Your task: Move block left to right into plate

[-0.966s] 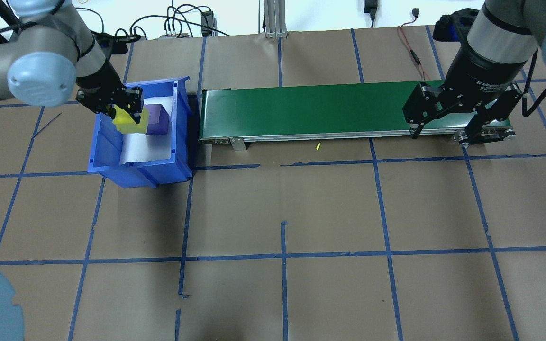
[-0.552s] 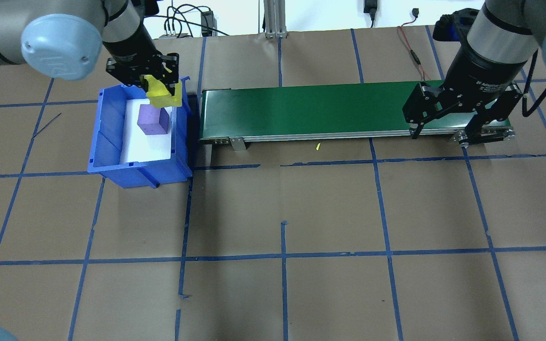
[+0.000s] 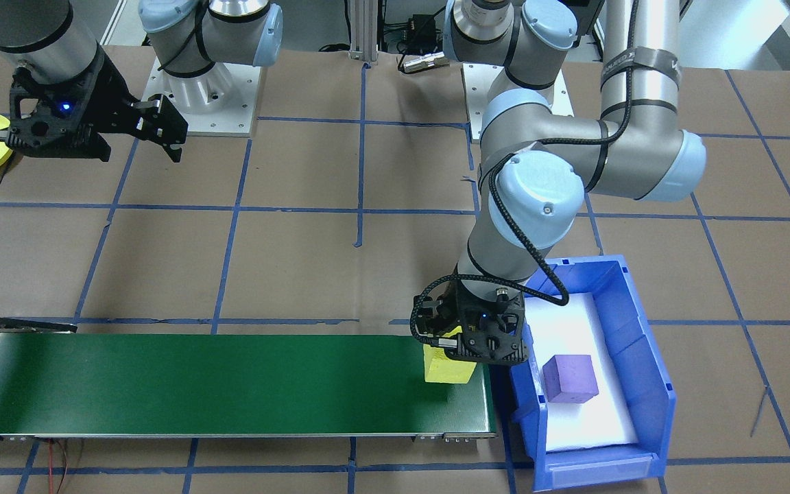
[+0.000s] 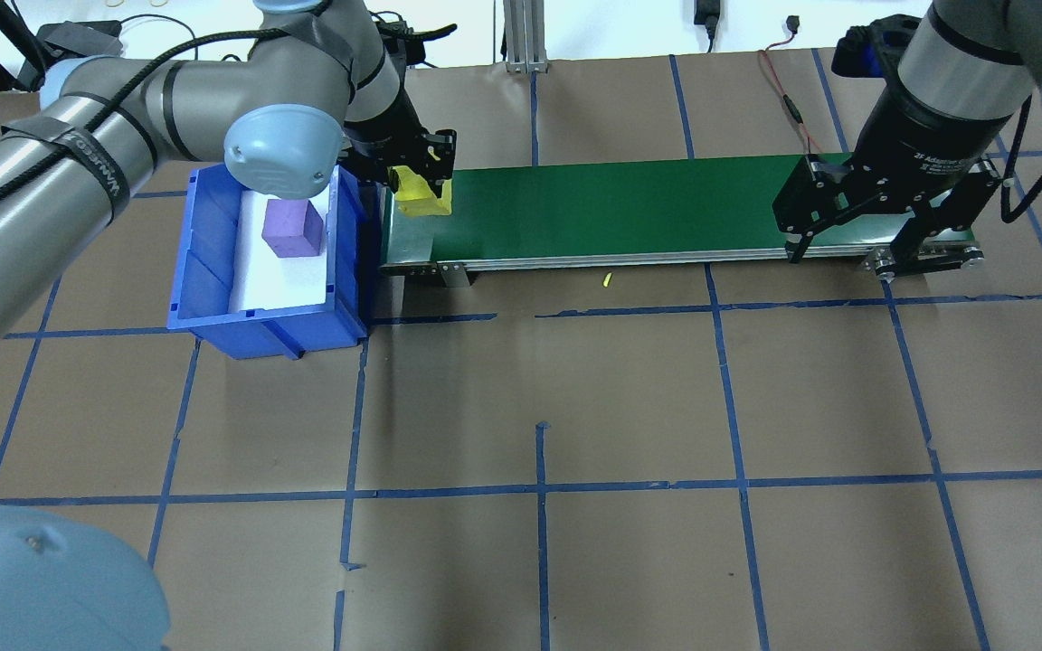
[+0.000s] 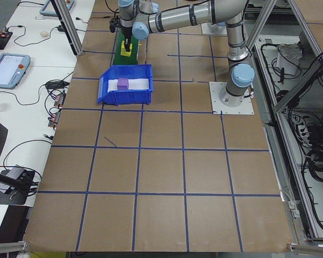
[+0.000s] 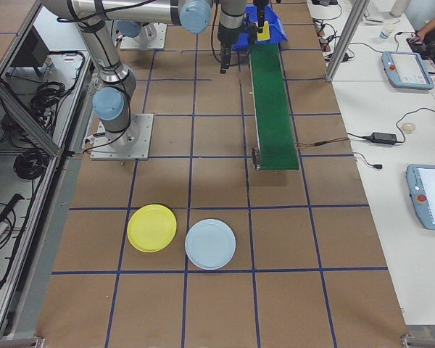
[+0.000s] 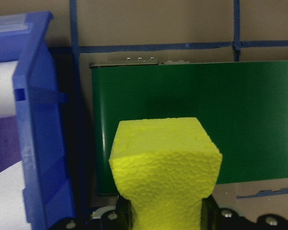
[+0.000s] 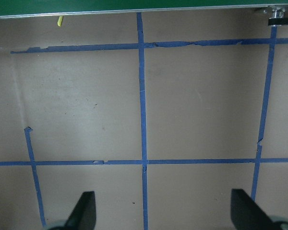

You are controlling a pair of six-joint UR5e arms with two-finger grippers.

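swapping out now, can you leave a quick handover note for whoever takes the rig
Left gripper: shut on the yellow block, at the bin-side end of the green conveyor belt; I cannot tell whether the block touches it.
Right gripper: open, empty, at the belt's far end.
Purple block lies in the blue bin.
Yellow plate sits on the table beside a light blue plate, nothing on it.
Done: yellow block out of the bin.
Left: release it on the belt, right arm picks it up and plates it.
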